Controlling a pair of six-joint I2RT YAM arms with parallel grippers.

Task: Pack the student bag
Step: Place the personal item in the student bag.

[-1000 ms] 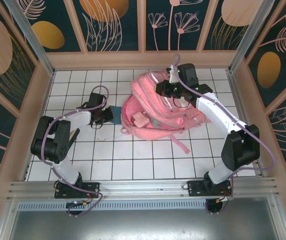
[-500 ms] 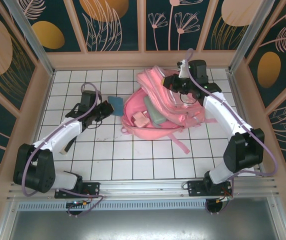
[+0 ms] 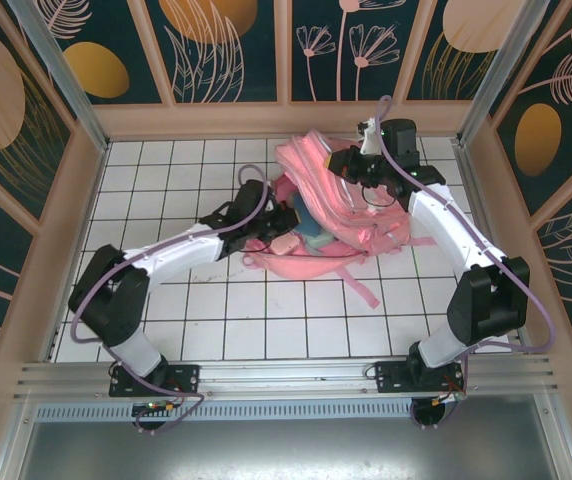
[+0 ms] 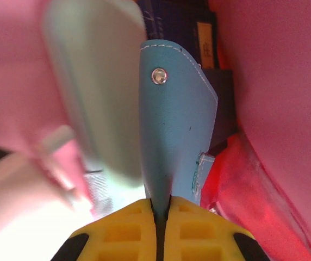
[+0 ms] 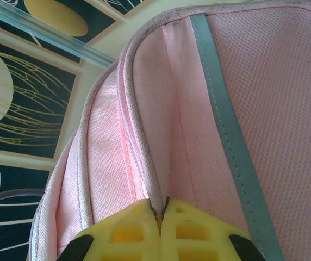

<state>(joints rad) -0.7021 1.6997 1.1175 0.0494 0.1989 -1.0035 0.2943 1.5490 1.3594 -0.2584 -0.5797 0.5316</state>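
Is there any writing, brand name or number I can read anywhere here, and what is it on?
No text can be read.
Small tan label on a dark thing inside the student bag: marks too blurred to read.
Blue pouch: a metal stud, no lettering.

top external: I look steeply down from above and behind the arm bases, far enough to take in the whole worktop (image 3: 266, 320) | left wrist: past left end effector (image 4: 156, 209), hard up against blue pouch (image 4: 172, 125) inside student bag (image 3: 361, 220) | right wrist: past right end effector (image 5: 159, 209), close on the bag's outer fabric | shared: I find the bag in all three
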